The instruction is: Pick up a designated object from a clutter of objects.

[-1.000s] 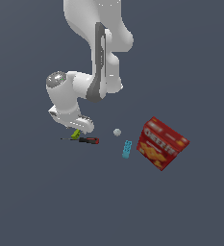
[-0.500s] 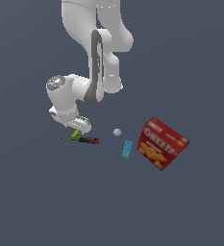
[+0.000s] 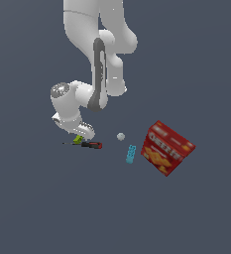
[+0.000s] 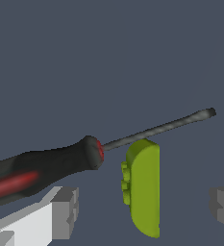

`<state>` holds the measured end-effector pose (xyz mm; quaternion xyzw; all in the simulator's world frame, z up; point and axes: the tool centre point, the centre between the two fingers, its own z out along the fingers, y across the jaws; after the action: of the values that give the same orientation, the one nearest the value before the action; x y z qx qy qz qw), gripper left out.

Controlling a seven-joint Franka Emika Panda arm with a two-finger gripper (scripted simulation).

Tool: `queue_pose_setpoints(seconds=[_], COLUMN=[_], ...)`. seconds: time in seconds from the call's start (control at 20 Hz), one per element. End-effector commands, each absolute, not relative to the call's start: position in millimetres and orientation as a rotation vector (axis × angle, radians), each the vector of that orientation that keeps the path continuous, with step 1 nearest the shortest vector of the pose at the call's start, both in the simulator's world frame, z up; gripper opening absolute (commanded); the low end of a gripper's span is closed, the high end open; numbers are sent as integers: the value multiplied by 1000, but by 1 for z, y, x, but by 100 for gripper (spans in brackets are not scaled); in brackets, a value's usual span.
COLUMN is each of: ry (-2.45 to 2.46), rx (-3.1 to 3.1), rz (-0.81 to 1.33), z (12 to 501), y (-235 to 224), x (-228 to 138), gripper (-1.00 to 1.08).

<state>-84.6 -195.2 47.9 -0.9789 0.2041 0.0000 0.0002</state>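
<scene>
The designated object, a tiny yellow-green wedge (image 4: 143, 192), lies on the floor between my two grey fingers (image 4: 64, 210), touching neither. My gripper (image 4: 143, 211) is open and straddles it. In the exterior view the gripper (image 3: 81, 135) hangs low over the wedge (image 3: 78, 140), which mostly hides under the hand. The red-and-black screwdriver (image 4: 41, 168) lies right beside the wedge, its thin shaft passing just past the wedge's end. The rest of the clutter spreads toward the exterior view's right.
Toward the exterior view's right of the screwdriver (image 3: 91, 145) sit a small grey ball (image 3: 120, 136), a teal studded block (image 3: 131, 154) and a tilted red cracker box (image 3: 166, 148). The floor is a plain dark grey surface.
The arm has sunk slightly, bringing the hand lower over the wedge. The objects have not moved.
</scene>
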Motion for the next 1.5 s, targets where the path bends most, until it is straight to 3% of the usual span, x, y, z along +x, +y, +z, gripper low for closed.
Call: queue_pose_setpoints(seconds=[0.0, 0.45, 0.5, 0.95, 1.0, 1.45], ry=[642, 643, 643, 643, 603, 605], rx=[-3075, -3075, -3075, -3075, -3082, -3081], rz=[1, 1, 1, 1, -86, -83], z=[36, 16, 16, 16, 38, 52], y=[-195, -195, -195, -195, -188, -177], x=[-85, -85, -85, -85, -61, -65], gripper=[100, 100, -100, -100, -100, -100])
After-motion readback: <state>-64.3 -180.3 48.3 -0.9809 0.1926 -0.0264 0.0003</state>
